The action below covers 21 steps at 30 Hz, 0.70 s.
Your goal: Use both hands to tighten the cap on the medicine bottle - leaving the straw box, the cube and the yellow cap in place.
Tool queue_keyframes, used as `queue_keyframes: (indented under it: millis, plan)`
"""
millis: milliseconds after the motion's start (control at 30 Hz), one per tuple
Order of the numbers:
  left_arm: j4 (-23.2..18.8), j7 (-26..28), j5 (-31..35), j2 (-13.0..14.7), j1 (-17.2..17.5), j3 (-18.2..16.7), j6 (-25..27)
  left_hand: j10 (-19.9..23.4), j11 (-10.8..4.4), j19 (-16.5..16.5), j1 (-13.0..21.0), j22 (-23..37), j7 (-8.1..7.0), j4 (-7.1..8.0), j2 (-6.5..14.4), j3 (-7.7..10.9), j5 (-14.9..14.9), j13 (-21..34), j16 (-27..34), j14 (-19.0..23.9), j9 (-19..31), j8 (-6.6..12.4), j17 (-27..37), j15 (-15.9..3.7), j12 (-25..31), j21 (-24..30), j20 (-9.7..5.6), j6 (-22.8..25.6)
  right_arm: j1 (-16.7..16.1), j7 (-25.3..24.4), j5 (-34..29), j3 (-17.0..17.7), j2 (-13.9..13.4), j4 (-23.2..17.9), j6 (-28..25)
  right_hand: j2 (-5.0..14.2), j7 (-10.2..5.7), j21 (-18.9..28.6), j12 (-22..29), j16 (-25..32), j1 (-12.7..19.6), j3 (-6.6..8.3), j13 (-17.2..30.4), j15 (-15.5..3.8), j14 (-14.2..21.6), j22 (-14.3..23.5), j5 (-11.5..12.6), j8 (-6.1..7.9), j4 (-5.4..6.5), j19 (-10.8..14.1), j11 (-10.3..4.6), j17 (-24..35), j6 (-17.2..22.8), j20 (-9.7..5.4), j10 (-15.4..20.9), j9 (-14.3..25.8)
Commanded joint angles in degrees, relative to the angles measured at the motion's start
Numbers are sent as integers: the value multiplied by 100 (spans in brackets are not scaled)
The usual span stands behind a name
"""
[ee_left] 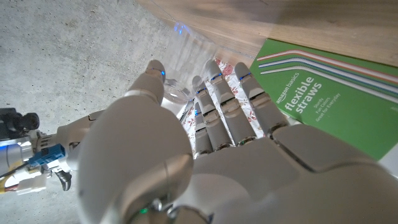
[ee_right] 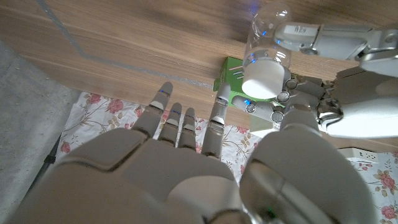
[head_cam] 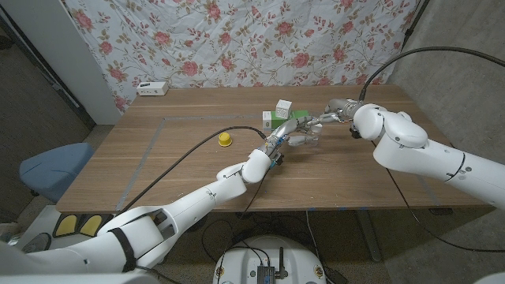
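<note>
Yellow cap (head_cam: 225,140): on the table, left of centre. Left hand (head_cam: 290,137): fingers wrapped round the clear medicine bottle (ee_right: 264,43), white cap (ee_right: 263,79) on. Right hand (head_cam: 335,111): just right of bottle, fingers spread, holding nothing. Straw box (head_cam: 296,118): green, behind bottle. Cube (head_cam: 283,108): on top of it.

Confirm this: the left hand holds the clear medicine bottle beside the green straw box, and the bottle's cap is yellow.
Wrong on the cap colour. The left hand does hold the medicine bottle beside the straw box, but its cap is white, as the right wrist view shows.
</note>
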Motion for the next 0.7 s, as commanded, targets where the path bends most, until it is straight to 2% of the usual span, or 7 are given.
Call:
queue_keyframes:
  millis: [33, 400, 433, 600, 700]
  plan:
    - [106, 0, 3, -25, -54, -2, -92, 147, -149, -14, -22, 15, -5, -9, 40, 42, 27, 20, -6, 16, 11, 34, 27, -421, 23, 7, -17, 44, 138, 391, 137, 55, -131, -44, 136, 38, -2, -17, -10, -20, 122, 57, 24, 24, -133, 6, 61, -71, -98, -103, -3, 6, -145, -4, -123, 41]
    - [112, 5, -1, -20, -49, -10, -90, 150, -150, -29, -35, 16, -4, -3, 42, 55, 27, 20, -5, 8, 11, 29, 28, -423, 23, 9, -45, 40, 224, 678, 338, 149, -189, -23, 318, 153, -55, -8, -7, -20, 460, 246, 24, 91, -362, 2, 191, -255, -299, -235, -2, -1, -567, 27, -464, 67]
    - [108, -1, -4, -19, -48, -11, -85, 154, -152, -26, -39, 16, -7, -2, 38, 55, 27, 20, -5, 9, 11, 30, 27, -413, 25, 12, -49, 45, 224, 684, 345, 156, -188, -25, 316, 159, -143, -3, 0, -12, 532, 279, 24, 94, -379, 1, 208, -289, -338, -242, -10, -2, -648, 33, -503, 70]
    - [119, -6, -9, -22, -49, -8, -99, 157, -144, -43, -40, 16, -8, -1, 44, 63, 28, 20, -1, 15, 11, 29, 29, -417, 26, 8, -50, 43, 242, 740, 362, 169, -204, -29, 333, 178, -244, 3, 4, -9, 648, 336, 23, 108, -421, 1, 236, -317, -388, -248, -19, -3, -709, 49, -564, 69]
    - [127, -6, -3, -26, -54, -4, -103, 163, -149, -45, -44, 16, -14, 0, 43, 66, 27, 20, -1, 14, 11, 30, 28, -418, 28, 10, -56, 47, 269, 796, 357, 161, -220, -24, 358, 185, -360, 10, 16, 5, 784, 397, 23, 107, -437, 0, 265, -361, -436, -251, -31, -5, -795, 51, -619, 58]
